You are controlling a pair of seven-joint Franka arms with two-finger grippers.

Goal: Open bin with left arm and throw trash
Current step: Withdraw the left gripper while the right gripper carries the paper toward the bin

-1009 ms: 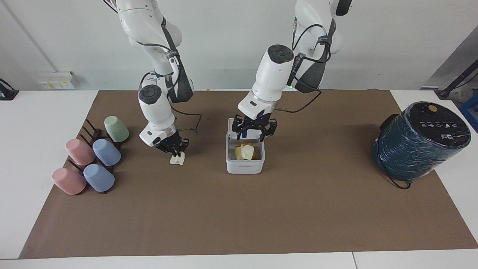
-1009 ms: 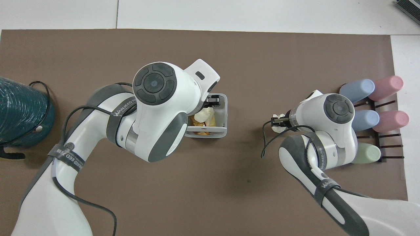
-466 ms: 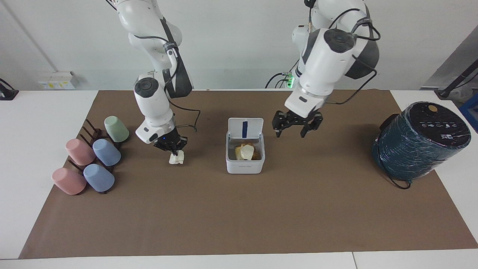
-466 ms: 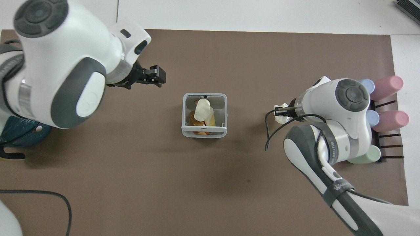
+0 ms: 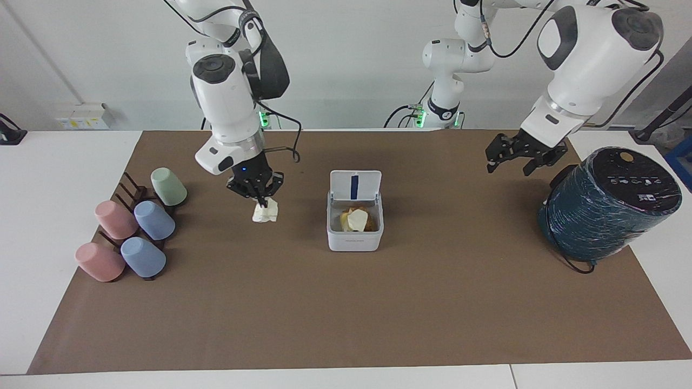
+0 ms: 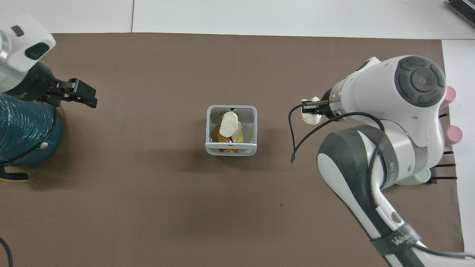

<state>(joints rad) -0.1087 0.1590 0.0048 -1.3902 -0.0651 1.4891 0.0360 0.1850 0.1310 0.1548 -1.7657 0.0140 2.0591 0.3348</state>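
The small white bin (image 5: pixel 354 241) (image 6: pixel 253 122) stands at the middle of the brown mat with its lid (image 5: pixel 355 185) up, blue strip showing. Pale and yellowish scraps of trash (image 5: pixel 356 220) (image 6: pixel 228 125) lie inside it. My right gripper (image 5: pixel 262 201) (image 6: pixel 310 109) is shut on a crumpled cream scrap (image 5: pixel 265 212) (image 6: pixel 311 118) and holds it above the mat, beside the bin toward the right arm's end. My left gripper (image 5: pixel 517 158) (image 6: pixel 79 93) is open and empty, raised next to the dark-teal cylinder.
A large dark-teal wrapped cylinder (image 5: pixel 608 202) (image 6: pixel 22 133) lies at the left arm's end of the mat. Several pastel cups (image 5: pixel 135 224) lie on a dark rack (image 5: pixel 130 189) at the right arm's end.
My left gripper has left the bin's lid and swung away to beside the teal cylinder; the lid stays up. My right gripper has lifted the scrap off the mat, slightly toward the bin.
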